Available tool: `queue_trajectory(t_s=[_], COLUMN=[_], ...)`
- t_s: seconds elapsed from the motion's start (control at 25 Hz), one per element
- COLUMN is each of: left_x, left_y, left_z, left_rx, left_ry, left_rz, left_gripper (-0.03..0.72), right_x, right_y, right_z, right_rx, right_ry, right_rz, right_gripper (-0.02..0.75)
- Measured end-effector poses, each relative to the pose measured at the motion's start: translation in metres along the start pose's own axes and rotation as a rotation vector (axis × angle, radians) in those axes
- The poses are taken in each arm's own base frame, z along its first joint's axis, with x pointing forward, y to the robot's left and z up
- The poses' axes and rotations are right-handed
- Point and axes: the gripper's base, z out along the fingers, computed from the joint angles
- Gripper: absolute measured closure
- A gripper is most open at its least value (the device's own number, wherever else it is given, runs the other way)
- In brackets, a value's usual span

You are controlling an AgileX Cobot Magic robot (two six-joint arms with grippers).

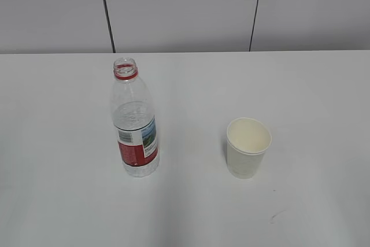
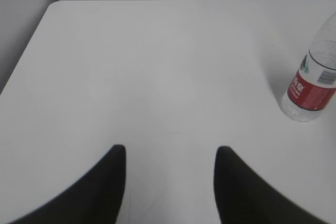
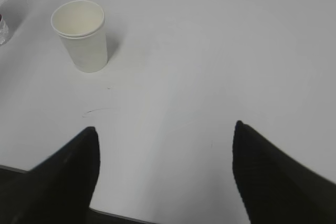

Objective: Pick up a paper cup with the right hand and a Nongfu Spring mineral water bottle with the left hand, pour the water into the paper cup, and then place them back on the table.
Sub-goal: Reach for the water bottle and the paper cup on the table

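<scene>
The Nongfu Spring bottle (image 1: 134, 121) stands upright and uncapped, left of centre on the white table (image 1: 300, 85). It holds some clear water. The paper cup (image 1: 248, 147) stands upright to its right and looks empty. Neither arm shows in the exterior view. In the left wrist view my left gripper (image 2: 170, 153) is open and empty over bare table, with the bottle (image 2: 312, 85) far to its right. In the right wrist view my right gripper (image 3: 165, 129) is open and empty near the table's front edge, with the cup (image 3: 81, 35) ahead to its left.
A grey panelled wall (image 1: 185, 10) runs behind the table. A faint scuff mark (image 1: 277, 215) lies in front of the cup. The table's left edge (image 2: 26, 51) shows in the left wrist view, its front edge (image 3: 121, 216) in the right wrist view.
</scene>
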Motion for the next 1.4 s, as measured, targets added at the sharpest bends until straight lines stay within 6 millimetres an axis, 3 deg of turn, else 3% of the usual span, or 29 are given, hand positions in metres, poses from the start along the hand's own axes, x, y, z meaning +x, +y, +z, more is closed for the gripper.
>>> queue_trajectory(t_s=[0.44,0.64,0.84,1.2,1.4], left_x=[0.000,0.000,-0.003,-0.052,-0.068], left_y=[0.000,0.001,0.001,0.002,0.003], left_z=[0.000,0.000,-0.002,-0.023,-0.029], left_rx=[0.000,-0.007,-0.008,-0.015,-0.029], left_ry=[0.000,-0.001,-0.025,-0.568,-0.840], left_rz=[0.000,0.004,0.004,-0.009,-0.012], left_gripper=[0.331,0.106,0.041,0.071,0.093], right_x=[0.000,-0.001,-0.017,-0.060,-0.076], right_y=[0.000,0.000,-0.005,-0.011,-0.014], right_z=[0.000,-0.001,-0.005,-0.025,-0.043], right_rx=[0.000,0.006,0.059,0.159,0.211], right_ry=[0.000,-0.013,-0.174,-0.694,-0.949], right_rz=[0.000,-0.033,-0.065,-0.066,-0.066], right_gripper=[0.156,0.156,0.156,0.156,0.156])
